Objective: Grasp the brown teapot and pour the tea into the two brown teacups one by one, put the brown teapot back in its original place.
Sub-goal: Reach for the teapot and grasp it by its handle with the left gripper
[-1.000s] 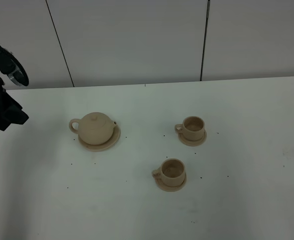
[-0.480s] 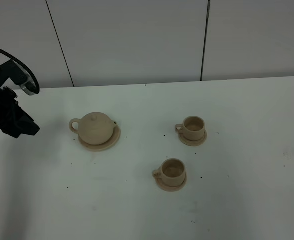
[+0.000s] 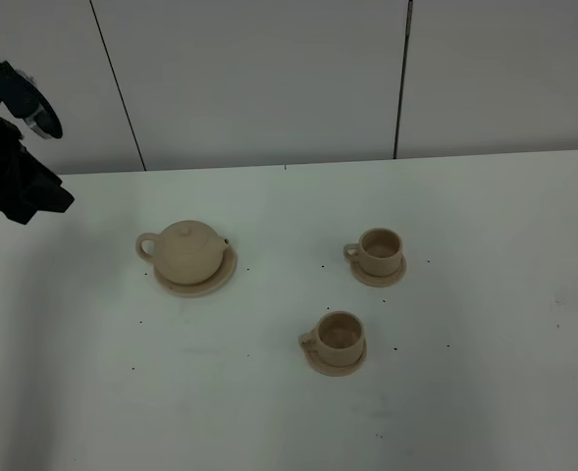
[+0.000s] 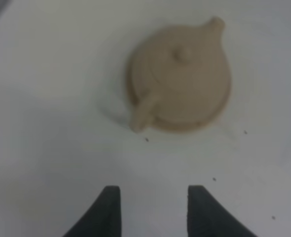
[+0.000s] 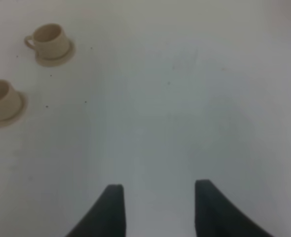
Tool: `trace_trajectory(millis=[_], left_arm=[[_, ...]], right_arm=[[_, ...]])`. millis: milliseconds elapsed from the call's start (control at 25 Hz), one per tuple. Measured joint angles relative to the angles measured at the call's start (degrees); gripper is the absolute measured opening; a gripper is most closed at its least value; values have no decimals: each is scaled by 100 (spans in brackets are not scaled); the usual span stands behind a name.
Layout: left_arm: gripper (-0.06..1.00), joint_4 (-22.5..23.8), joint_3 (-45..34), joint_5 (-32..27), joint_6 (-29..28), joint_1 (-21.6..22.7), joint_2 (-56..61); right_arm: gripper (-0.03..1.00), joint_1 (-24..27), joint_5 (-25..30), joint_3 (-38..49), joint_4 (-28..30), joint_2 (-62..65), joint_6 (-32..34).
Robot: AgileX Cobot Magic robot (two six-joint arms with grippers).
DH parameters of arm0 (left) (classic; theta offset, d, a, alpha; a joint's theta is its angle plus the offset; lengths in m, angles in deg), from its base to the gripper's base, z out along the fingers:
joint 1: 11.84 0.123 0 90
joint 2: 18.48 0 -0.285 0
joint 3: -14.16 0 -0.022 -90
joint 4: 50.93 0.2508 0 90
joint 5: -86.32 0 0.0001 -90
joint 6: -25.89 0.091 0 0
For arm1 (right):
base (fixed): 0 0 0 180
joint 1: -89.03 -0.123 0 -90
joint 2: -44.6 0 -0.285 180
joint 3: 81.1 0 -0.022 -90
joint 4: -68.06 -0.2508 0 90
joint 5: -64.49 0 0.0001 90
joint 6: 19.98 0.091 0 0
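Brown teapot (image 3: 188, 250) rests on saucer (image 3: 198, 289), teacups (image 3: 379, 251) apart; left hand (image 4: 152, 191), right hand (image 5: 158, 188) wide.

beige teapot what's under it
A wide, flat round beige ceramic saucer; only its rim shows around the squat beige ceramic teapot. The saucer's centre is covered.

From the high camera I've got the teapot (image 3: 187, 250) sitting on its wide saucer (image 3: 220, 281), left of the middle of the table (image 3: 485, 216). Its handle points left and its spout right. Well off to its right are both cups. The far cup (image 3: 380, 249) sits on the far cup's saucer (image 3: 392, 280). The near cup (image 3: 339, 335) sits on the near cup's saucer (image 3: 338, 368), nearer me and a bit left.
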State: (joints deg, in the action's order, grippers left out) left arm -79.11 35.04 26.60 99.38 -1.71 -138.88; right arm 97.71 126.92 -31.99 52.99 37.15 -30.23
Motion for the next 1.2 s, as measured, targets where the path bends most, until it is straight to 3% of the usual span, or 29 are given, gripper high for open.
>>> trace_trajectory(millis=[320,680,840,1080,1200], left_arm=[[39,-250,379,-337,97,0,-632],[39,-250,625,-198,386,0,-1135],[39,-329,731,-135,687,0,-1203],[39,-867,741,-41,1185,-36,-1220],[38,-823,741,-16,1308,-173,-1301]], right_arm=[[32,0,0,0,0,0,0],[32,0,0,0,0,0,0],[32,0,0,0,0,0,0],[32,0,0,0,0,0,0],[32,0,0,0,0,0,0]])
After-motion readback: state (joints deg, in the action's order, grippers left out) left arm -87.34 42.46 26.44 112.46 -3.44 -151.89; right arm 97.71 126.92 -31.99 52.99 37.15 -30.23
